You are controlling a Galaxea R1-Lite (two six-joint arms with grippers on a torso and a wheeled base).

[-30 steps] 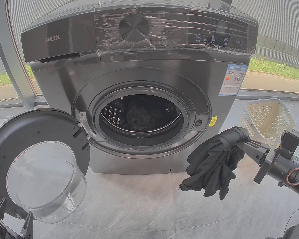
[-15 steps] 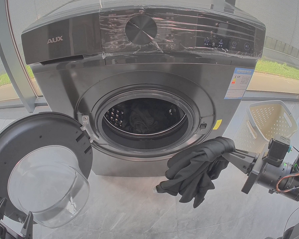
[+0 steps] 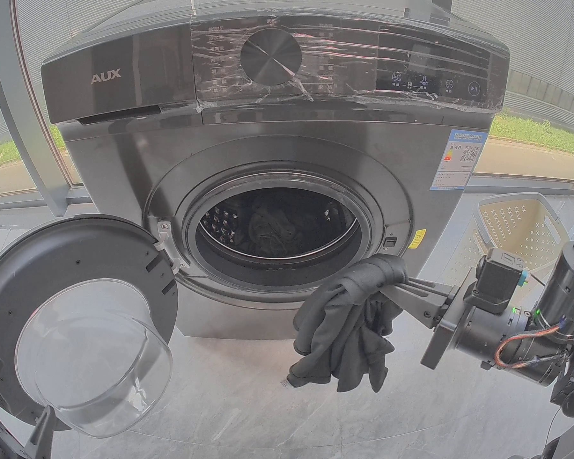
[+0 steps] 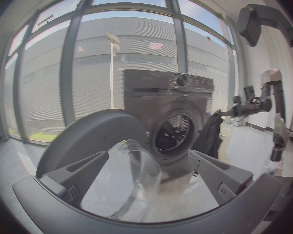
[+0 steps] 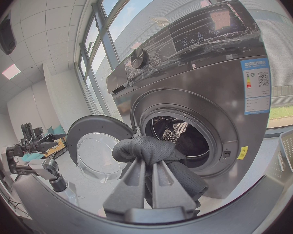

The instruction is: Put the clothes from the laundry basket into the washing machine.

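The right pincer [image 3: 395,287] is clamped on a black garment [image 3: 338,333], which hangs off the floor [image 3: 236,403] just in front of the lower right rim of the washer's [image 3: 268,141] round opening. More dark clothes [image 3: 274,224] lie inside the drum. The door [image 3: 76,269] stands swung wide at the washer's left. The left pincer [image 4: 147,153] sits low by that door, its fingers apart and holding nothing. The basket [image 3: 516,224] is on the floor at the washer's right side.
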